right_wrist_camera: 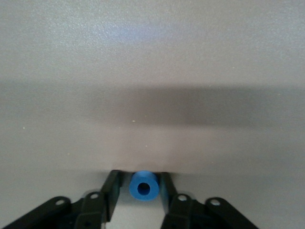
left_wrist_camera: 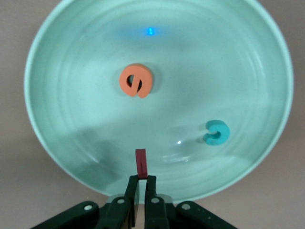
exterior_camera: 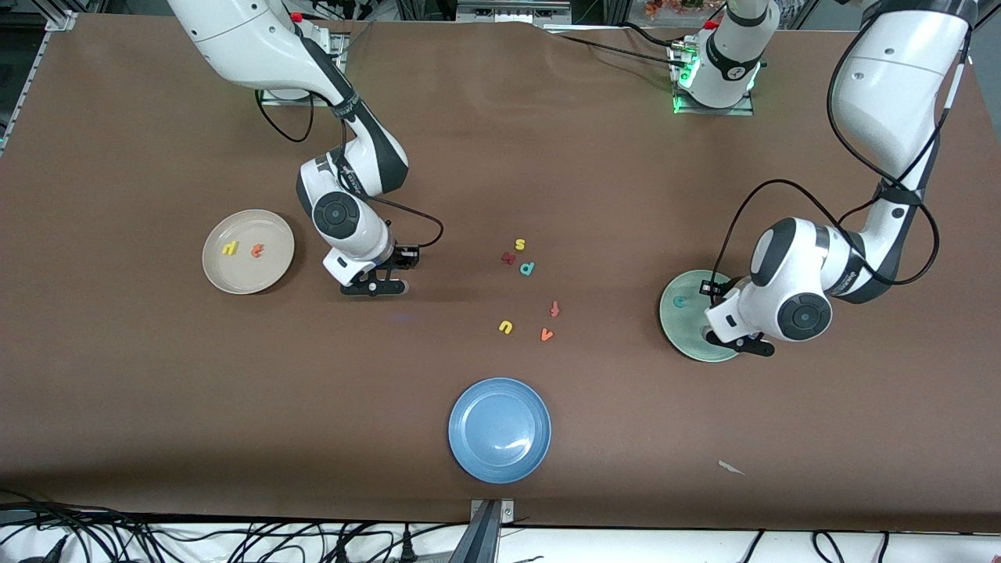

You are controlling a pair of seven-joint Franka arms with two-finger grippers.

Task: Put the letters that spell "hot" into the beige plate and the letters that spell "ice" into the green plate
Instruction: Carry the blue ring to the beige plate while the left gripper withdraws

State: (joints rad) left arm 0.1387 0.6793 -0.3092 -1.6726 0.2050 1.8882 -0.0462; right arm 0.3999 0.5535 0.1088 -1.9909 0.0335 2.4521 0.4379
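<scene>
My left gripper [exterior_camera: 743, 342] hangs over the edge of the green plate [exterior_camera: 688, 332] and is shut on the dark red i [left_wrist_camera: 141, 163], which sticks out upright past its tips [left_wrist_camera: 141, 179]. In that plate [left_wrist_camera: 71, 143] lie the orange e [left_wrist_camera: 136, 80] and the teal c [left_wrist_camera: 216, 132], the c also showing from the front [exterior_camera: 680, 300]. My right gripper [exterior_camera: 375, 288] is down at the table beside the beige plate [exterior_camera: 270, 274], its fingers [right_wrist_camera: 138, 183] closing on the blue o [right_wrist_camera: 144, 186]. The yellow h [exterior_camera: 229, 248] and the orange t [exterior_camera: 256, 250] lie in the beige plate.
Loose letters lie mid-table: a yellow s [exterior_camera: 519, 245], a dark red letter [exterior_camera: 508, 257], a teal p [exterior_camera: 527, 268], a red-orange f [exterior_camera: 554, 309], a yellow u [exterior_camera: 506, 327], an orange v [exterior_camera: 547, 335]. A blue plate [exterior_camera: 485, 450] sits nearer the camera. A white scrap [exterior_camera: 731, 467] lies near the front edge.
</scene>
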